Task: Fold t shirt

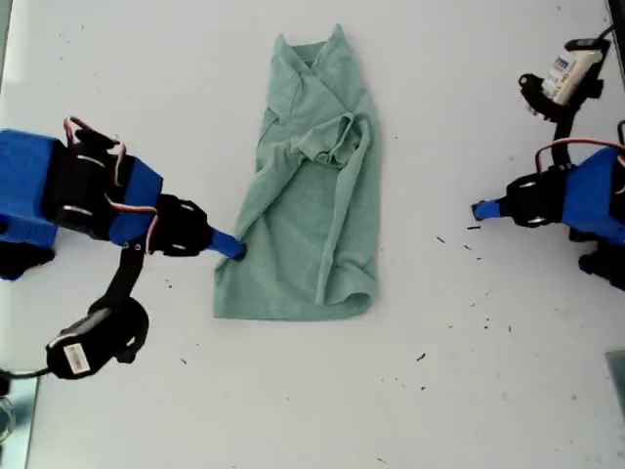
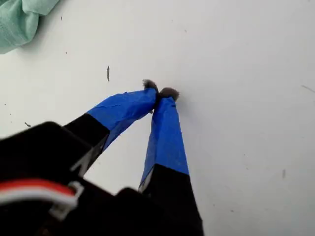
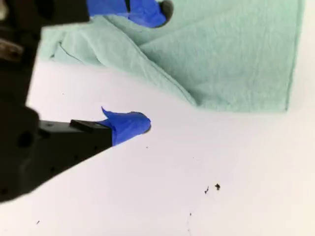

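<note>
We see the t shirt lying near the middle of the white surface, folded lengthwise into a narrow strip, with its neck toward the top of the exterior view and its hem toward the bottom; a bunched sleeve sits on top about halfway along. My second gripper is at the shirt's edge on the exterior view's left, its jaws spread wide: one blue-taped fingertip hangs over bare surface just beside the cloth, the other is over the cloth. My first gripper is on the exterior view's right, well apart from the shirt, its jaws pinched together at the tips with nothing between them, over bare surface. Small dark specks are scattered across the surface below and to the right of the shirt in the exterior view.
</note>
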{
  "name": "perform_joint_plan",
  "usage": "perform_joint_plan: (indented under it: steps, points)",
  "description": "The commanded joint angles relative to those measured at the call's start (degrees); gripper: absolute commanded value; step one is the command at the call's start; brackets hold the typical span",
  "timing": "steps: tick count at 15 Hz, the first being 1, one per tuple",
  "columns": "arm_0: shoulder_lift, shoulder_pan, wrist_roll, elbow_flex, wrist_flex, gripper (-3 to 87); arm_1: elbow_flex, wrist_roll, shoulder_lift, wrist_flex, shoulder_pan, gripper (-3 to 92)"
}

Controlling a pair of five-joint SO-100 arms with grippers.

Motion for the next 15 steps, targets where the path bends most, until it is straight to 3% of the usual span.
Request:
perform_joint_plan:
  steps: [1, 3, 5, 6, 7, 9, 11, 15]
  points:
    - [-5.1, 0.26, 0.62, -0.35, -5.1, 30.8, 2.46, 0.44, 1.05, 0.09, 0.0, 1.7]
    - [-12.13, 0.88, 1.58, 0.0, -11.34, 30.5, 2.46, 0.44, 1.14, 0.09, -0.26, 1.7]
    - [-16.35, 0.79, 1.14, 0.35, -13.1, 21.5, 2.46, 0.44, 1.14, 0.09, -0.53, 1.7]
    - [-13.27, 0.26, 0.35, 1.41, -11.16, 8.8, 2.46, 0.35, 1.23, 0.09, -0.62, 1.7]
    - [-6.86, -0.35, -0.18, 2.81, -8.53, 4.3, 2.46, 0.35, 1.23, 0.09, -0.62, 1.7]
    - [7.38, -2.72, -0.88, 3.16, -0.44, 0.7, 2.46, 0.35, 1.32, 0.09, -0.62, 1.7]
    - [16.35, -4.39, -0.88, 0.97, 3.96, -0.2, 2.46, 0.26, 1.41, 0.09, -0.62, 1.7]
    - [4.22, -2.29, 0.88, -10.55, -0.53, -0.2, 2.46, 0.26, 1.49, 0.09, -0.79, 1.7]
